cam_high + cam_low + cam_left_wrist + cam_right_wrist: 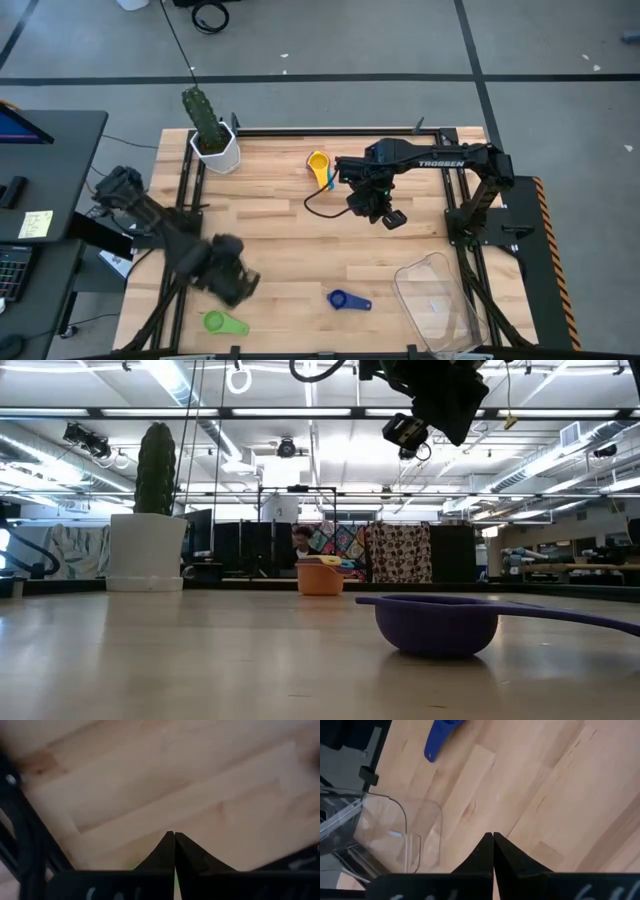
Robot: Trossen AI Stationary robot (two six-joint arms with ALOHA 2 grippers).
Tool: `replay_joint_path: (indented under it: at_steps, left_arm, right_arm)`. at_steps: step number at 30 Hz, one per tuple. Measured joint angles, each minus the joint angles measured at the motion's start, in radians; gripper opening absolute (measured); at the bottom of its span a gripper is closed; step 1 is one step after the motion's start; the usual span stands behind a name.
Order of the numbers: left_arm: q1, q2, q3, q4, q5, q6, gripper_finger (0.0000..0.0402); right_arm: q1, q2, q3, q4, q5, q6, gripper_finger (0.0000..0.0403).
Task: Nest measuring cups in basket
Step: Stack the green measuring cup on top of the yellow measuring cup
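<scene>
Behind table, low view only: person [300,540]

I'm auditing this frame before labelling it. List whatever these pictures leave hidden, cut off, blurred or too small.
- Stacked cups: high view shows yellow on top with something teal beneath; how many are nested is too small to tell.
- Green cup: left gripper hangs beside it and covers part in the high view.
- Basket: its lower corner is cut off by the picture edge in the high view.
- Blue cup: handle runs off the low view's right edge.
</scene>
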Motion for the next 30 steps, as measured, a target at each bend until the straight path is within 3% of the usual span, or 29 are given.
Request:
replay_joint_path:
  at_steps: [5, 11, 23, 30]
  left_arm:
    - [-0.147, 0.03, 0.001, 0.043, -0.023, -0.026, 0.0005]
    - [-0.237, 0.052, 0.0, 0.062, -0.02, -0.056, 0.0008]
    - [-0.303, 0.117, 0.0, 0.25, 0.019, -0.109, 0.0096]
    - [-0.307, 0.237, 0.0, 0.315, 0.146, -0.014, 0.0114]
  right_arm:
    - [0.0, 0.0, 0.0, 0.004, 0.0, 0.083, 0.0007]
    - [0.0, 0.0, 0.0, 0.007, 0.0, 0.151, 0.0008]
    - [-0.002, 0.0, 0.0, 0.008, 0.0, 0.156, 0.0009]
    - [-0.002, 0.0, 0.0, 0.018, 0.0, 0.125, 0.0009]
